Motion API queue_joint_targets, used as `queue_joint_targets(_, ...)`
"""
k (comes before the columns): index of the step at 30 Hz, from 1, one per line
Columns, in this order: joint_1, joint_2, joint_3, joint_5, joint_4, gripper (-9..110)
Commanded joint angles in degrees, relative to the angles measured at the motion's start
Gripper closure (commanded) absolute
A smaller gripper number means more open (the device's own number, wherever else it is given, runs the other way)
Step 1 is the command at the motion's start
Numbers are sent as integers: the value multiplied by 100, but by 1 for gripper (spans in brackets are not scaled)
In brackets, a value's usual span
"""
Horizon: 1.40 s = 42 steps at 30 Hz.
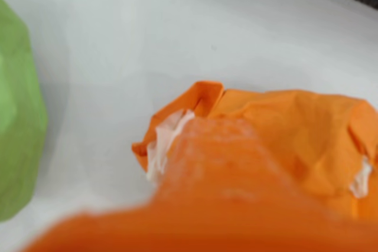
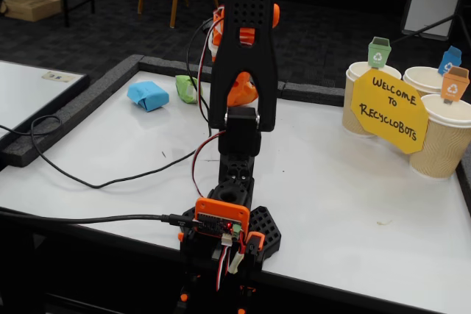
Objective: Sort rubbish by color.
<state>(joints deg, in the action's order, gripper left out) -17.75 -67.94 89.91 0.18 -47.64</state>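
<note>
The tool (image 1: 177,163) sits over an orange paper wad (image 1: 295,140) — whether it's clamped, I can't tell — and could nudge the green wad (image 1: 18,116) beside it.

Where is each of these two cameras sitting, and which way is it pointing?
Wrist view: rides on the arm's gripper, looking down at the white table, an orange wad and a green wad; one blurred orange finger shows.
Fixed view: stands behind the arm's base, looking across the table to the cups; the whole black arm shows.
Shared: the green wad and the table.
</note>
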Motion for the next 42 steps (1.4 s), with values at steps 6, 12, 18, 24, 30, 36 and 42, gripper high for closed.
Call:
queue_joint_targets(6,141,-308,-712,44,-193,101)
queue_joint_targets(12,26,-659,-826,44,-624,101)
queue_joint_targets(18,-79,-1160,-826,44,-1125,101)
queue_joint_targets(24,-272,-1670,-826,44,-1679,101)
queue_joint_targets(30,-396,-2241,-800,44,-2092,101)
queue_joint_targets(36,-501,-2927,-633,44,-2426,101)
queue_joint_targets(42,-483,-3709,-255,44,-2575,101)
